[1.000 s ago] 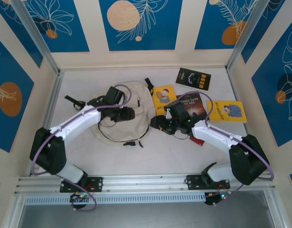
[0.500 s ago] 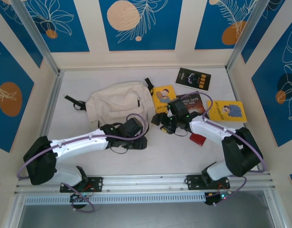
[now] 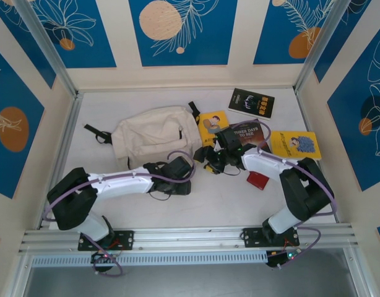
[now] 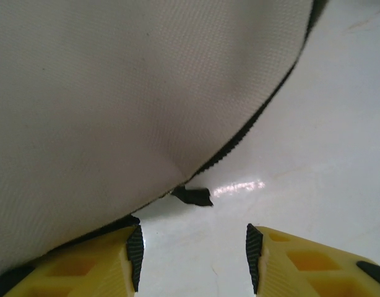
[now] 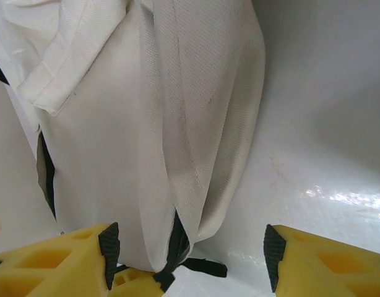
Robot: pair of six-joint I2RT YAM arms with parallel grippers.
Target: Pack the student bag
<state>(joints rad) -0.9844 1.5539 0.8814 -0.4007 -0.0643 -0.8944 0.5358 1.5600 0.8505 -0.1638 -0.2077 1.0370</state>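
Book (image 3: 255,139) cover reads "THREE DAYS TO SEE", right of student bag (image 3: 154,133).

Our left arm (image 3: 116,184) and right arm (image 3: 264,162), white shells between bulky black joints, purple cables looping along each, our yellow gripper fingers (image 4: 85,269) with ribbed black pads (image 4: 135,257)

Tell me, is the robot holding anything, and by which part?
Nothing is held. The left end effector stands open at the edge of the cream backpack; the right end effector is open too, against its fabric.
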